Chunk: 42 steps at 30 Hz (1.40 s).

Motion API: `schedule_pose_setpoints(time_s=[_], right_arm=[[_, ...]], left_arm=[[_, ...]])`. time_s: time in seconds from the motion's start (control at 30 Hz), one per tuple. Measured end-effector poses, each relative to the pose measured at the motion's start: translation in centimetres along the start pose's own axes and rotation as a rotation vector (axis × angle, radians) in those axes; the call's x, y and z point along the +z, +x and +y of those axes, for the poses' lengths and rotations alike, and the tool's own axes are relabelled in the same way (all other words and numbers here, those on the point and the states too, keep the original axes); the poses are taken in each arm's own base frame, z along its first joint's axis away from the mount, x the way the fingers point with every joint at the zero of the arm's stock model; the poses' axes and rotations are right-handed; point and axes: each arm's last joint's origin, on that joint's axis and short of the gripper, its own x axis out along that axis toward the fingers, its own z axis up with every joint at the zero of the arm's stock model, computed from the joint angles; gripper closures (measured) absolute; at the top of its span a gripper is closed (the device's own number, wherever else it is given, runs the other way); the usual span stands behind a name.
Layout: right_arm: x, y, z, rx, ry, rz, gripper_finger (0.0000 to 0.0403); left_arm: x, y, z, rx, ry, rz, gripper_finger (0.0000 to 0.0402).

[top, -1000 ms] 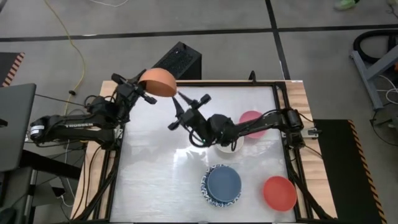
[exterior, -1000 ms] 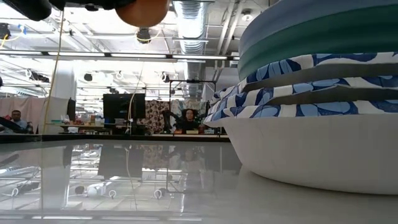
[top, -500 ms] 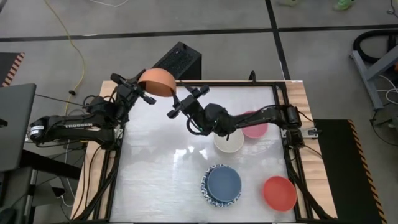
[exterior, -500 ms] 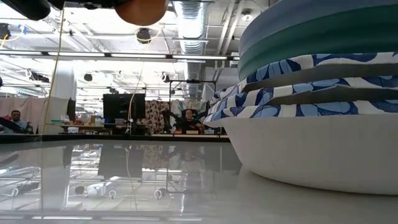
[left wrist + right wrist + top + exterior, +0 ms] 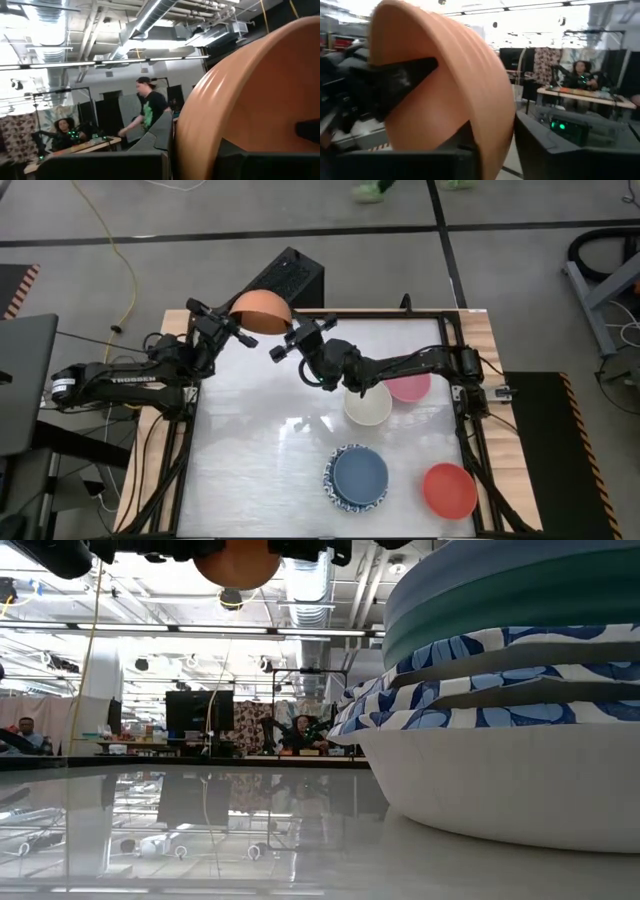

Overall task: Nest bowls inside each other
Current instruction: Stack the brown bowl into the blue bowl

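Orange bowl (image 5: 262, 310) was in the air over the table's (image 5: 250, 470) far left corner, tipped on edge. Left gripper (image 5: 232, 330) was clamped on its rim. Right gripper (image 5: 290, 342) had a finger at the opposite rim; grip there could not be told. Cream bowl (image 5: 368, 406), pink bowl (image 5: 412, 387), red bowl (image 5: 449, 489) and blue-topped stack (image 5: 356, 476) sat on the table.
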Motion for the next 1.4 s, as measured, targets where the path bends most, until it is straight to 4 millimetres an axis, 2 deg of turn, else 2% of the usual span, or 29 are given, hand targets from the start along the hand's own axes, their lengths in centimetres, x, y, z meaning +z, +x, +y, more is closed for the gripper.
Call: schedule_pose_setpoints(time_s=[0.13,0.2,0.4,0.6,0.73,0.9,1.03,1.23,1.4], right_arm=[[-0.3,0.2,-0.2,-0.028,-0.003,0.025,0.0368],[-0.4,0.3,-0.2,-0.029,-0.011,0.033,0.0388],[-1.0,0.8,-0.5,-0.034,0.014,0.069,0.0391],[-1.6,1.0,-0.6,-0.017,-0.022,0.105,0.0396],[-1.4,1.2,-1.0,-0.005,-0.048,0.111,0.0396],[-1.2,1.6,-1.6,0.004,-0.053,0.127,0.0396],[-1.7,2.3,-2.2,-0.006,-0.068,0.154,0.0396],[-2.9,3.6,-3.5,-0.017,-0.077,0.218,0.0396],[-2.8,5.2,-5.8,-0.092,-0.085,0.236,0.0396]], left_arm=[[-0.2,0.1,-0.2,0.005,-0.007,0.009,0.0386],[-0.2,0.1,-0.2,0.000,-0.005,0.010,0.0378],[-0.5,0.1,-0.6,-0.059,0.014,0.012,0.0329],[-1.2,-0.1,-1.2,-0.149,0.095,0.062,0.0247],[-1.5,-0.3,-1.2,-0.181,0.125,0.105,0.0191],[-1.6,-0.5,-1.0,-0.165,0.130,0.150,0.0144],[-1.6,-0.6,-0.7,-0.119,0.146,0.183,0.0127],[-2.1,-0.7,-0.7,-0.093,0.229,0.249,0.0122],[-2.8,-0.9,-1.0,-0.122,0.254,0.318,0.0122]])
